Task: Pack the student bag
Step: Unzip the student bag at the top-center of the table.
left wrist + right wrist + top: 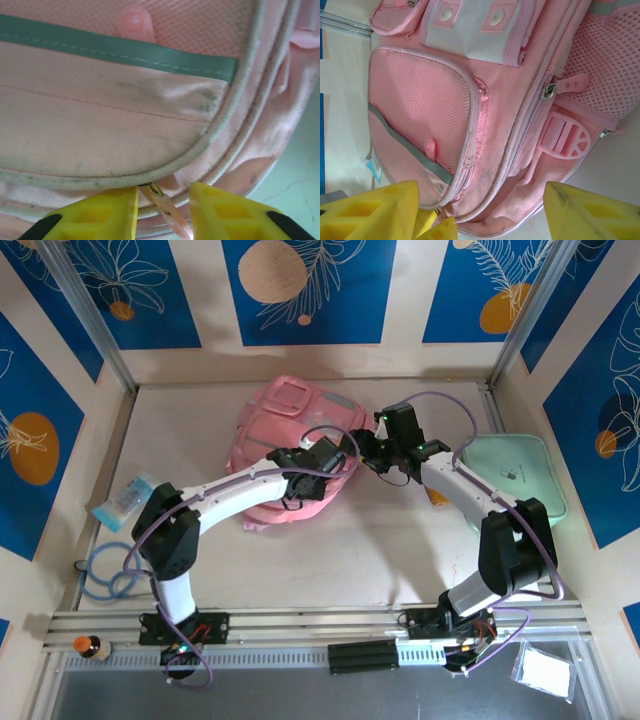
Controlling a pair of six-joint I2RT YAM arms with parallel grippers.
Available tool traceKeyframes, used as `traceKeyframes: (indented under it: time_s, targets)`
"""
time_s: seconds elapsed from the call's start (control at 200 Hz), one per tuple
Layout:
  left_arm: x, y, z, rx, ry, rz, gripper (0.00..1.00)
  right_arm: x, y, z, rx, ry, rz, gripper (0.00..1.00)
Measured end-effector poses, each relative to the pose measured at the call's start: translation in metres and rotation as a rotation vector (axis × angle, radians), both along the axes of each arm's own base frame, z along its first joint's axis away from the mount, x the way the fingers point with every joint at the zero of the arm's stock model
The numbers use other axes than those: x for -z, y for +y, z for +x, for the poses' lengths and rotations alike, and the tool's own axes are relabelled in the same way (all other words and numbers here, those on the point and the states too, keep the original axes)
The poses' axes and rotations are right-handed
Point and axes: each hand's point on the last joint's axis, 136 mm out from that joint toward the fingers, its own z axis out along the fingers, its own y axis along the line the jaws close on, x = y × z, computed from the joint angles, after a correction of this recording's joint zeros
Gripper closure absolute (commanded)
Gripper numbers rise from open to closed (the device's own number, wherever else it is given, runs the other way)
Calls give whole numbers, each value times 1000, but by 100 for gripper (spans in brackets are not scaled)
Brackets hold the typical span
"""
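One large soft pink fabric backpack, the student bag (290,410), lies flat at the far middle of the pale table (400,550). We judge the packing barely begun: its zips look closed, and a flat mint-green rectangular case (510,475) to its right and a small clear-blue packet (122,502) to its left lie on the table, well apart from it. The left gripper (163,192) stands at the bag's edge, yellow jaws narrowly apart around a translucent pink zip pull (167,212), not visibly pinching it. The right gripper (482,200) hovers near the bag, jaws wide and empty. We note fine woven cloth, faintly soiled, grey piping along curved seams, a grey-green band (125,47), a mesh pocket (615,65) and a rounded pink plastic buckle (565,137).
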Motion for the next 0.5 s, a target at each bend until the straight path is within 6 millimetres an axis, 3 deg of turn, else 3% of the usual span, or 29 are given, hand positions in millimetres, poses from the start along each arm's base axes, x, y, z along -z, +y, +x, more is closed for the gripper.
traceKeyframes:
  time_s: [0.175, 0.5]
  targets:
    - [2, 7, 1, -16, -2, 39, 100, 1, -2, 1, 8, 6, 2, 36]
    - [2, -6, -3, 69, 7, -46, 100, 13, -7, 0, 58, 95, 61, 43]
